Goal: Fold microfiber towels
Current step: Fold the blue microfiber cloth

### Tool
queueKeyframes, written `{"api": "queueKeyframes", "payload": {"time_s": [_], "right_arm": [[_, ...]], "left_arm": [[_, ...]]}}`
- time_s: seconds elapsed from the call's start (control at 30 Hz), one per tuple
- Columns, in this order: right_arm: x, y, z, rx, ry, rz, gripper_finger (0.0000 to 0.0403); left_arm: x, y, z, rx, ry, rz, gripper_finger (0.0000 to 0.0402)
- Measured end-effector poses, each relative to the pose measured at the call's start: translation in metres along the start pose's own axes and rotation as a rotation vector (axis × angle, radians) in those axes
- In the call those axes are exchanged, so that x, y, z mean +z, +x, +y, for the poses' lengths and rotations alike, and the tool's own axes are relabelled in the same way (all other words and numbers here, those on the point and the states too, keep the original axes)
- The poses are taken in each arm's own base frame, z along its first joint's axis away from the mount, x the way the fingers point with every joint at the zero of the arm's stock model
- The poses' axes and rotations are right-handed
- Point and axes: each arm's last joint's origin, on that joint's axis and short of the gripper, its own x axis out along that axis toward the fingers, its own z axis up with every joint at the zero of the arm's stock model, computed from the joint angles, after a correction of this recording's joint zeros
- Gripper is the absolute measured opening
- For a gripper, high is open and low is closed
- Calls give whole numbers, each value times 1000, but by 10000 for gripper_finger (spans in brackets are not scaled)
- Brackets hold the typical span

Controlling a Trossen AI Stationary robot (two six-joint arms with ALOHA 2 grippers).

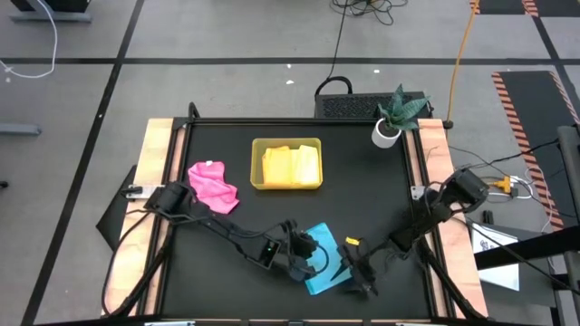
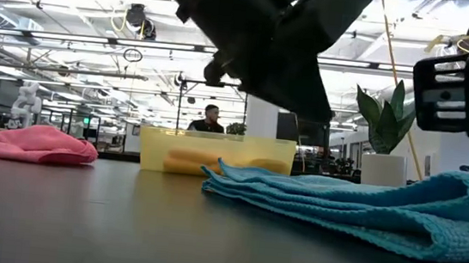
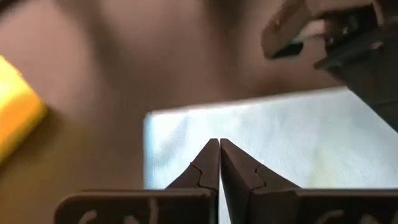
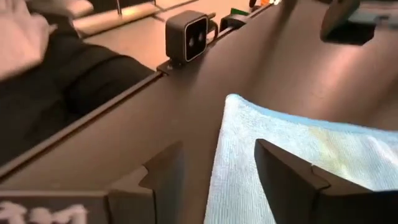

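Blue towel (image 1: 323, 261) lies folded on the table (image 1: 362, 181), near edge, right of centre. Left hand (image 1: 306, 255) is over the towel's left part, clenched with fingers (image 3: 219, 163) pressed tip to tip – nothing between them, towel just beyond the tips. Right hand (image 1: 361, 279) sits at the towel's near right corner, released – fingers (image 4: 283, 169) spread apart, the towel's edge showing in the gap, not gripped. Pink towel (image 1: 213, 186) is bunched at the left, well apart from both hands. Yellow towel (image 1: 292, 165) lies in the tray (image 1: 257, 145) at far centre. Orange towel not found in any view. Low view: dark arm blocks the upper middle, blue towel cut off at the right. Small yellow object (image 1: 352, 241) beside the blue towel – can't make out what.
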Motion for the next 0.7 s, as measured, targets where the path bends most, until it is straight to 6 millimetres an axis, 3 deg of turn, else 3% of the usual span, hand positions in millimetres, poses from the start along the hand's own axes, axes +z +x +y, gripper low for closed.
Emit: {"api": "queueKeyframes", "payload": {"time_s": [0.17,0.33,0.53,0.7], "right_arm": [[-1,22,2,-26,-76,80,196],[-4,33,1,-68,-113,138,175],[-6,33,1,-96,-118,157,113],[-4,32,1,-94,-120,158,48]], "left_arm": [[-11,0,4,24,-37,94,5],[-24,3,11,87,-58,113,19],[-39,2,13,94,-82,155,3],[-45,-5,7,85,-79,180,17]]}}
